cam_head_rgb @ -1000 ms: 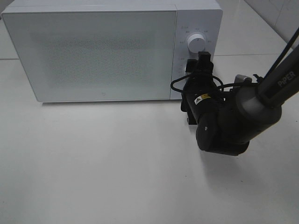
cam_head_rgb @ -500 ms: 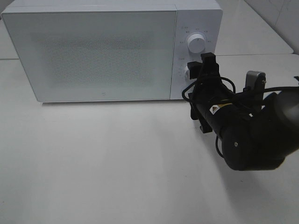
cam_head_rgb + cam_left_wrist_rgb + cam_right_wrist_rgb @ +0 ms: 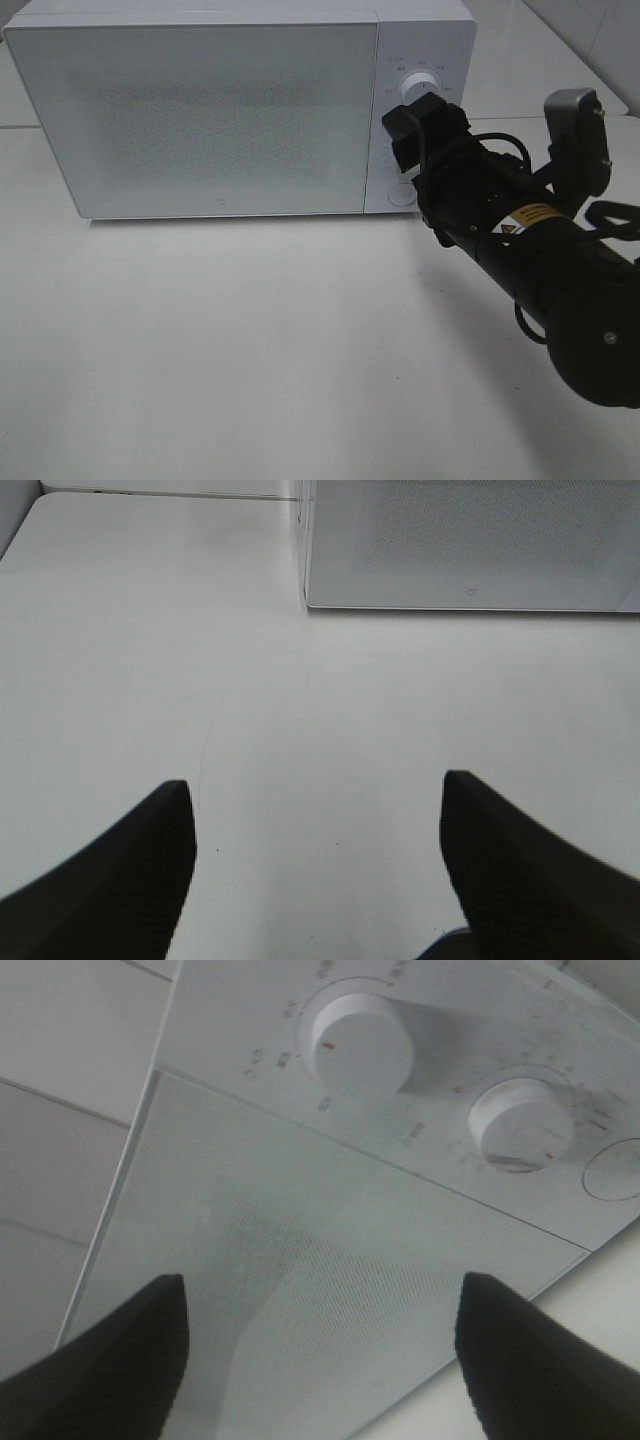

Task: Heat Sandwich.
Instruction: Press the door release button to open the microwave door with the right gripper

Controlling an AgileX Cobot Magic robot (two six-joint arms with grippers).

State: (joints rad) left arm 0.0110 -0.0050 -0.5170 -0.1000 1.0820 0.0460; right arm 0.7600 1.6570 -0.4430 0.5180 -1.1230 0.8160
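Presently the right hand (image 3: 320,1295) spreads wide, empty, before the microwave (image 3: 200,110).

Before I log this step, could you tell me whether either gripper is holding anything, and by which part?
Nothing is held: the right gripper stands open before the microwave's knobs, the left gripper open above the table.

Bright, even light with soft shadows.
We see only a faint grey shadow where the microwave (image 3: 200,110) meets the white table (image 3: 250,350). In both wrist views we find the dark fingers (image 3: 110,880) blurred at close range, and the door (image 3: 300,1290) looks hazy and grainy.
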